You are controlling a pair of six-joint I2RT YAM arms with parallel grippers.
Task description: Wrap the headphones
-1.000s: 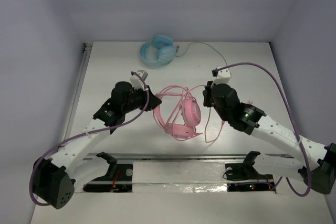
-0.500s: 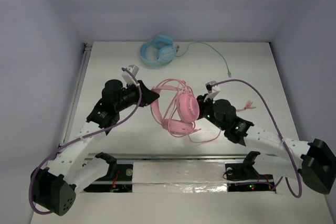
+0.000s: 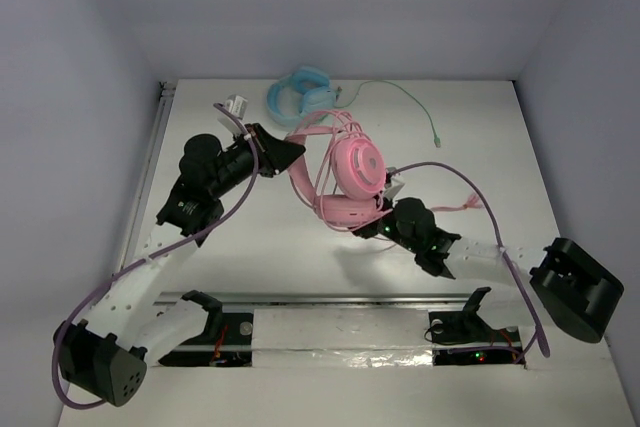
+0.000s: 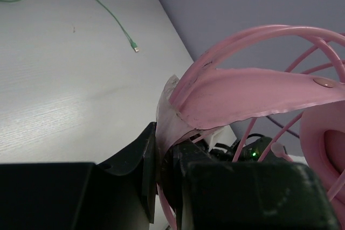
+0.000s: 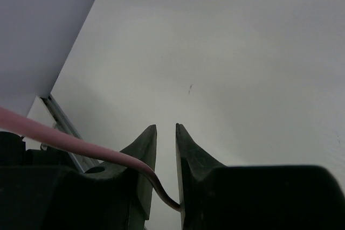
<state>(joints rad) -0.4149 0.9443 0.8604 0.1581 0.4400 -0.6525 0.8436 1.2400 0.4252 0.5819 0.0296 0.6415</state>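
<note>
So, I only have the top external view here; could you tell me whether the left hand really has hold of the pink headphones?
Observer: Yes. In the left wrist view the left hand is shut on the flat strap of the headband, near its middle.
Operator: Thank you. And how does the right hand stand?
Observer: Its wrist view shows the right hand with a narrow gap between its fingers.
Operator: Is the cable in that gap?
Observer: The pink cable crosses one finger and dips into the gap low down. It looks loose there, not pinched.
</note>
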